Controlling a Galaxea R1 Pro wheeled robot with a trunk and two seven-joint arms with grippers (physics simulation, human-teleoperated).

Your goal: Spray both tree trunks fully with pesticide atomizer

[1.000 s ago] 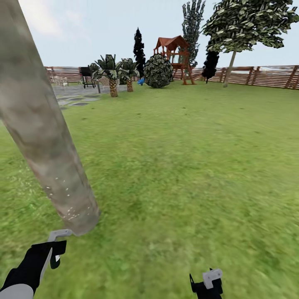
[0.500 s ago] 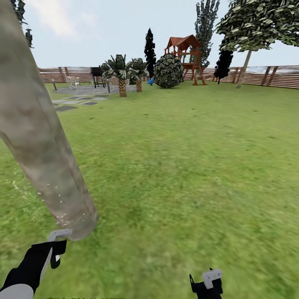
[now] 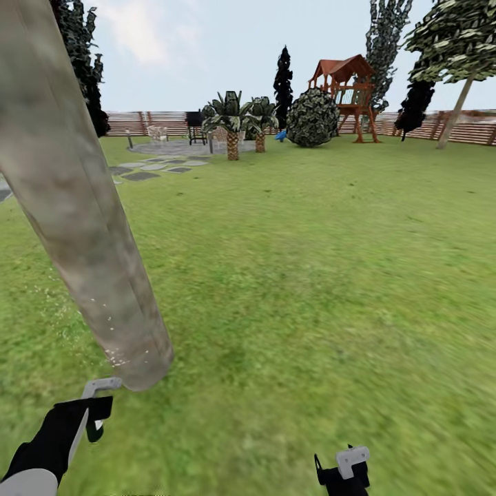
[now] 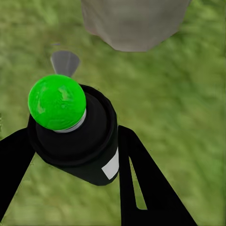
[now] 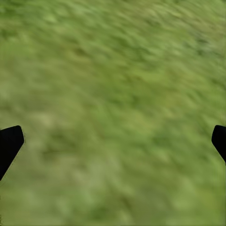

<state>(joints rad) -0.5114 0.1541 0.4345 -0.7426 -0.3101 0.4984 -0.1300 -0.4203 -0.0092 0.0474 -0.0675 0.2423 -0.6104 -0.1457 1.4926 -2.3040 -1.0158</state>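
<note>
Green lawn point(image 3: 310, 275) runs all the way back to a brown slat fence point(image 3: 475, 131), with grey paving point(image 3: 155, 165) off toward the far left, 2 short palms point(image 3: 234, 131), a round bush point(image 3: 313, 118) and a red-roofed play tower point(image 3: 348, 93) behind them. Far right by the fence stands a leafy tree point(image 3: 463, 48) on a thin pale trunk.

Up close on the left, 1 fat tree trunk point(image 3: 83, 220) in mottled grey-brown bark leans across the head view, its base meeting the grass just ahead of the left arm. Some white pesticide specks point(image 3: 114, 344) dot the bark low down, and a few more lie on the grass beside it; most of the trunk higher up looks bare.

Left tool point(image 4: 70, 141) is clamped on the pesticide atomizer point(image 4: 80, 141), a black can with a bright green top and a grey nozzle pointing toward the trunk base point(image 4: 134, 23). From the head view the nozzle point(image 3: 102, 387) sits just beside the foot of the trunk; contact can't be judged.

Right tool point(image 5: 113, 141) hangs low over plain grass with its fingers point(image 5: 9, 143) spread wide apart, holding nothing.
</note>
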